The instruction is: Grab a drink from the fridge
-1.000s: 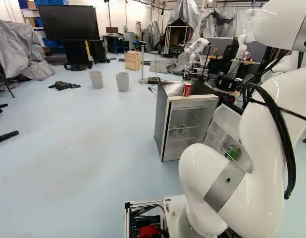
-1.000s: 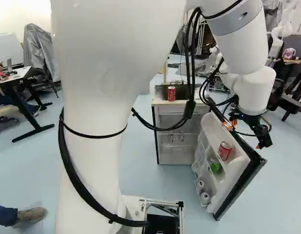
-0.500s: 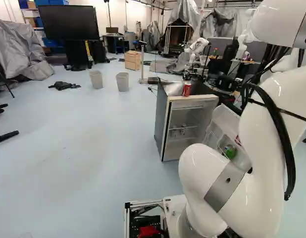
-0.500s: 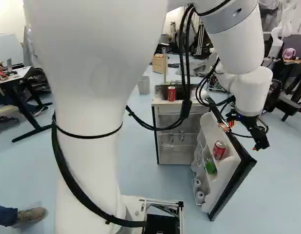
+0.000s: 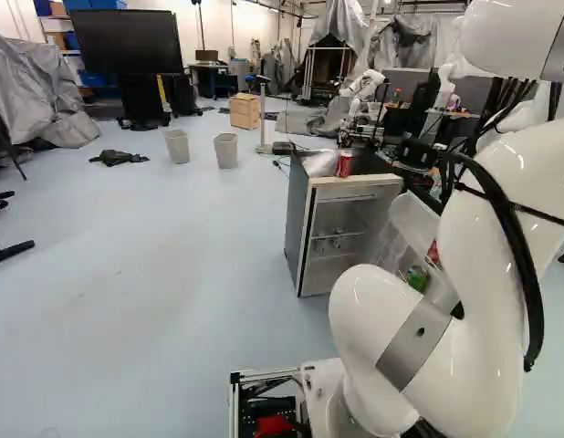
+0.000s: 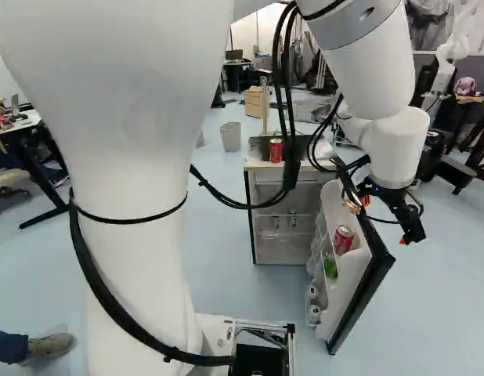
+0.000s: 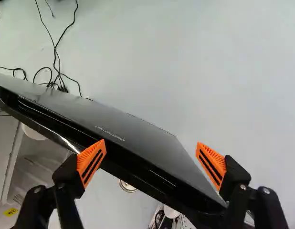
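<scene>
In the right base view my gripper (image 6: 380,224) hangs at the outer side of the swung-out fridge door (image 6: 369,291). Seen from the wrist, my gripper (image 7: 151,161) stands open, one finger on either side of the door's dark edge (image 7: 138,174), with no drink between them. The door's inner shelves carry a red can (image 6: 344,239), a green can (image 6: 330,266) and white round-ended items (image 6: 313,292). Another red can (image 6: 276,150) stands on top of the fridge (image 5: 300,224), whose interior (image 6: 285,235) faces the base.
Beyond the fridge stand two grey bins (image 5: 225,151) and a wooden drawer box (image 5: 245,111). Another robot (image 5: 362,88) is farther back. Cables (image 7: 57,62) lie on the floor beside the door. A foot (image 6: 52,345) shows at the left of the right base view.
The door has swung partway toward the fridge, carrying its cans along, and my arm and gripper have moved left with it in the right base view. The base has not moved.
</scene>
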Tool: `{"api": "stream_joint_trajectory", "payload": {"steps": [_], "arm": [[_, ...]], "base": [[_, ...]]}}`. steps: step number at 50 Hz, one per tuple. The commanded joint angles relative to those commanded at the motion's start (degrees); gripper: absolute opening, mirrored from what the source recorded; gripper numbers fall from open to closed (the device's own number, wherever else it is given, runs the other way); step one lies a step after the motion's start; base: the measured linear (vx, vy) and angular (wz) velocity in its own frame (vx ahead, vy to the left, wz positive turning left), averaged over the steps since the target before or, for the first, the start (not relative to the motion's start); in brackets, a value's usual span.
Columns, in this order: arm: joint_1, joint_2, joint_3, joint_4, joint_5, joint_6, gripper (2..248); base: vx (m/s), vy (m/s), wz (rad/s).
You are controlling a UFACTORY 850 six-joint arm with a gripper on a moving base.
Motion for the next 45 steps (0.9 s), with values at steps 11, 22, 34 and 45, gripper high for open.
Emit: {"api": "stream_joint_trajectory", "payload": {"steps": [11, 22, 34, 45], "arm": [[0.33, 1.68, 2.06, 0.00, 0.00, 0.00, 247], [0.81, 3.50, 4.26, 0.00, 0.00, 0.00, 247], [1.40, 5.53, 6.67, 0.00, 0.00, 0.00, 247], [2.03, 7.40, 8.84, 0.00, 0.00, 0.00, 247]], "base": [[0.000, 0.000, 0.000], [0.000, 0.000, 0.000], [0.000, 0.000, 0.000], [0.000, 0.000, 0.000]]}}
